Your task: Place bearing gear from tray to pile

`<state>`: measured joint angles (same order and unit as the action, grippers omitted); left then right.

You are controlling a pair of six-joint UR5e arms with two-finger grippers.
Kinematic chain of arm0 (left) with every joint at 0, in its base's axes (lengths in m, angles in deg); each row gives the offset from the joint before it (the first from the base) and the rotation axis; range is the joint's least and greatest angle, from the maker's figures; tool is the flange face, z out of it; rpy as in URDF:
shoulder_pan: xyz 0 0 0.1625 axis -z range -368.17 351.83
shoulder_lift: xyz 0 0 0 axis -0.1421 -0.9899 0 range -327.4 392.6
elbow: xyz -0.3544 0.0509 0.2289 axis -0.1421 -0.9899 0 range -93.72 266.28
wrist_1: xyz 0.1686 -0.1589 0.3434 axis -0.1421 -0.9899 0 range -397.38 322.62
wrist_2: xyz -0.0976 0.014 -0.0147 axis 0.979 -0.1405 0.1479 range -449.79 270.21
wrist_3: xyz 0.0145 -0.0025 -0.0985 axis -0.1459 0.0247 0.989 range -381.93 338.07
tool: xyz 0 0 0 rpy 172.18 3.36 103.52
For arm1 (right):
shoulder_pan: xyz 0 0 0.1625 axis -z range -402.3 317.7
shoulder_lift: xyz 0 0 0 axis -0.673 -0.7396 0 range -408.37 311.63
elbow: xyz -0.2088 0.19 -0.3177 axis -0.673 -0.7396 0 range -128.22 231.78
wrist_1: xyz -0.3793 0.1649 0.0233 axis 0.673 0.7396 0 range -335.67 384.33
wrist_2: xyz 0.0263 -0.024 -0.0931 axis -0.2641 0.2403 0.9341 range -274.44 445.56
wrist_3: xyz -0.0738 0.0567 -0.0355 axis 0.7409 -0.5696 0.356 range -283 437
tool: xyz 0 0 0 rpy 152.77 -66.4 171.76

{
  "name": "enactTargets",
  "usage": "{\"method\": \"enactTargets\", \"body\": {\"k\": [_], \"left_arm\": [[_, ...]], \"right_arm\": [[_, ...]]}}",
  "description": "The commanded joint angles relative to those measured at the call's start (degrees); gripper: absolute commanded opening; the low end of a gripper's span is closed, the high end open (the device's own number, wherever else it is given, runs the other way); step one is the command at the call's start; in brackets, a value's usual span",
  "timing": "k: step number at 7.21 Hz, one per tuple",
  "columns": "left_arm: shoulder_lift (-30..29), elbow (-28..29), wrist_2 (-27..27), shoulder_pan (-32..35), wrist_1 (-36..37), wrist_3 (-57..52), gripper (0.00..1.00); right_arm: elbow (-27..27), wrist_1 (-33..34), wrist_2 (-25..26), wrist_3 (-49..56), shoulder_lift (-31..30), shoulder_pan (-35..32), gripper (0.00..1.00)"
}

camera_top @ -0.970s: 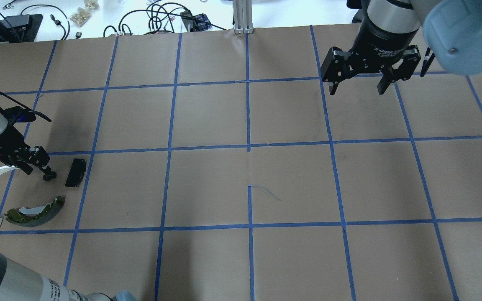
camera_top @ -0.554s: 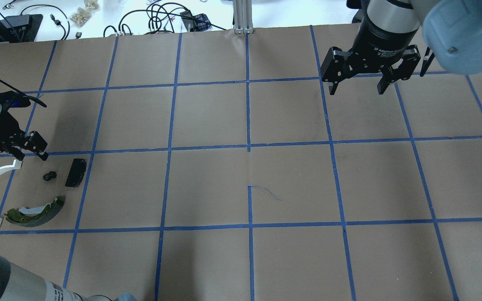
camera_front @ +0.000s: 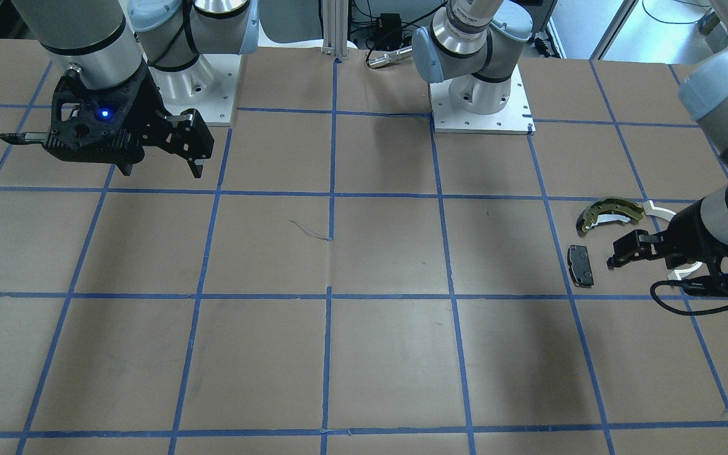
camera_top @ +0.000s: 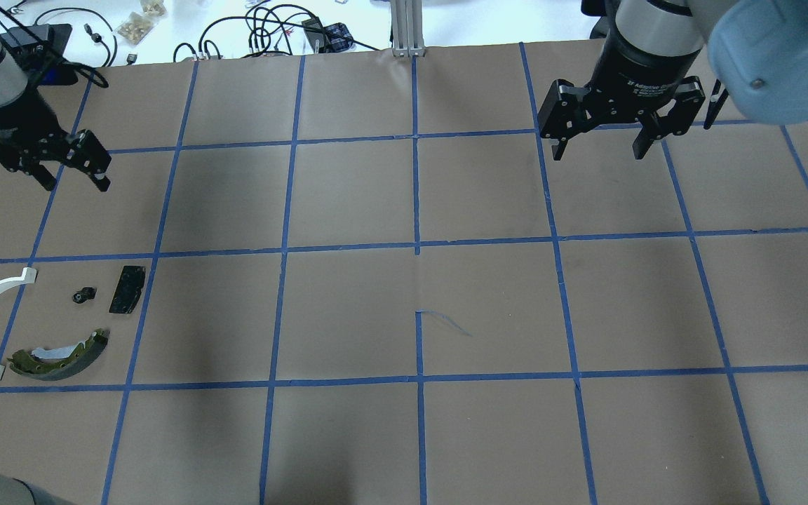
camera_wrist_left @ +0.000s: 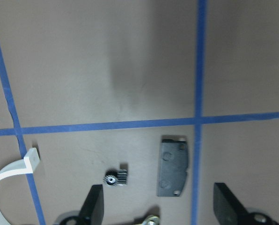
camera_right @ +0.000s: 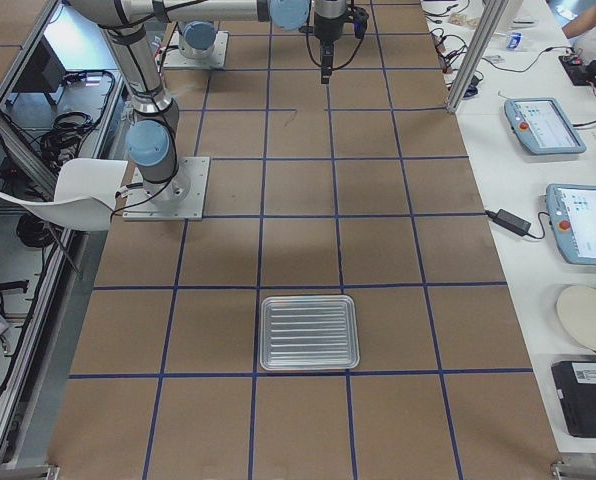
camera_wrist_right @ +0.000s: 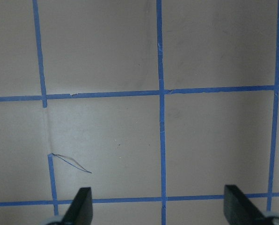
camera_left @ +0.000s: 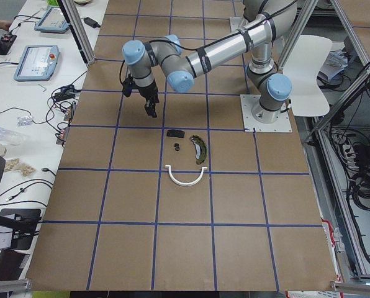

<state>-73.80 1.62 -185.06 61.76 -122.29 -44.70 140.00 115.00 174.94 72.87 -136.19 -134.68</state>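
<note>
my left fingers (camera_top: 100, 179) hang spread wide, holding nothing; my right fingers (camera_top: 642, 140) likewise. the bearing gear (camera_top: 83, 296) lies on the worktop (camera_top: 348, 315), at 9 o'clock of the dark pad (camera_top: 127, 289).

Seen from overhead, the left gripper (camera_top: 74, 182) hangs just past nine o'clock, jaws spread wide and holding nothing, its fingers slanting toward five o'clock. The right gripper (camera_top: 597, 151) hangs at two o'clock, jaws likewise wide apart and holding nothing, fingers pointing toward six o'clock.
</note>
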Motion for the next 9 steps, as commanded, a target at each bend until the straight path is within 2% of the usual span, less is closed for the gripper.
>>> {"method": "enactTargets", "body": {"k": [1, 4, 5, 6, 8, 9], "left_arm": [[4.9, 2.7, 0.4, 7.8, -4.0, 8.0, 1.00], [9.6, 0.9, 0.7, 20.3, -4.7, 17.2, 1.00], [9.0, 0.6, 1.7, 21.3, -4.7, 21.7, 1.00], [9.8, -0.8, 1.7, 21.4, -4.7, 21.1, 1.00], [12.1, -2.7, 6.3, 19.7, -4.7, 14.4, 1.00], [13.4, -2.8, 6.4, 17.4, -6.7, 13.0, 1.00]], "right_arm": [[0.0, 0.1, -0.1, 0.0, 0.0, 0.1, 1.00], [-0.4, -0.2, -0.1, 0.1, -0.1, 0.1, 1.00], [-0.5, -0.4, -0.2, 0.0, -0.1, 0.1, 1.00], [-0.3, -0.7, -0.2, -0.1, -0.1, 0.2, 1.00], [-0.1, -0.7, -0.1, -0.3, -0.3, 0.2, 1.00], [-0.1, -0.7, -0.1, -0.3, -0.3, 0.2, 1.00]]}}
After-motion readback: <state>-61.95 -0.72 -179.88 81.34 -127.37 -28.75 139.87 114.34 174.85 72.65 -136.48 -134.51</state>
